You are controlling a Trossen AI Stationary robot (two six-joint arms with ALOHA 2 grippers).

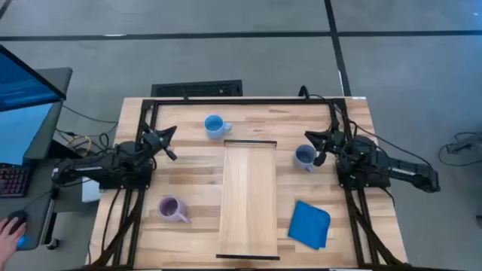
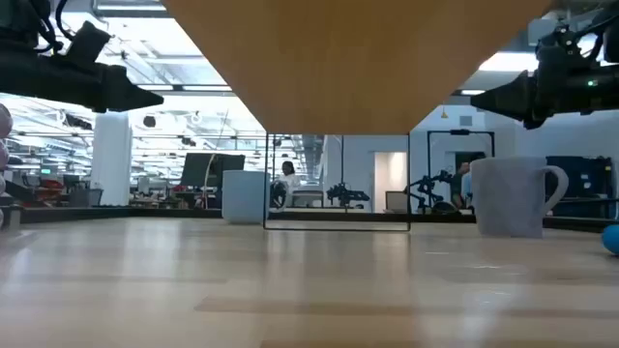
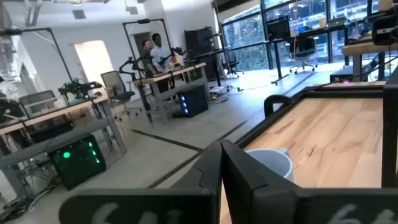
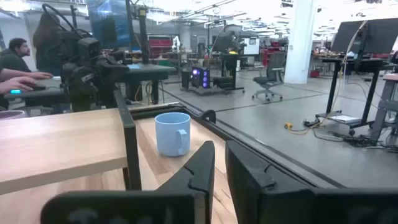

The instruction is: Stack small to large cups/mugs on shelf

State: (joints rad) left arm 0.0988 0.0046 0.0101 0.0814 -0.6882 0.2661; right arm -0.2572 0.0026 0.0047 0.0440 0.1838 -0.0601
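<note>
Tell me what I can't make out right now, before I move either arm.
- Blue mug, left wrist view: the left end effector hides all but its rim.
- Cloth, low view: cut off by the right edge.
- Shelf, low view: only its underside shows, not its top.
- Purple mug: only its rim shows in the right wrist view, seen whole only small from above.

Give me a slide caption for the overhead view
Three mugs surround the empty shelf; both tools wait at its sides.

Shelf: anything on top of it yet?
No. In the high view the shelf is bare; the light blue mug, grey-blue mug and purple mug stand on the table beside it. Its underside is hidden there.
</note>
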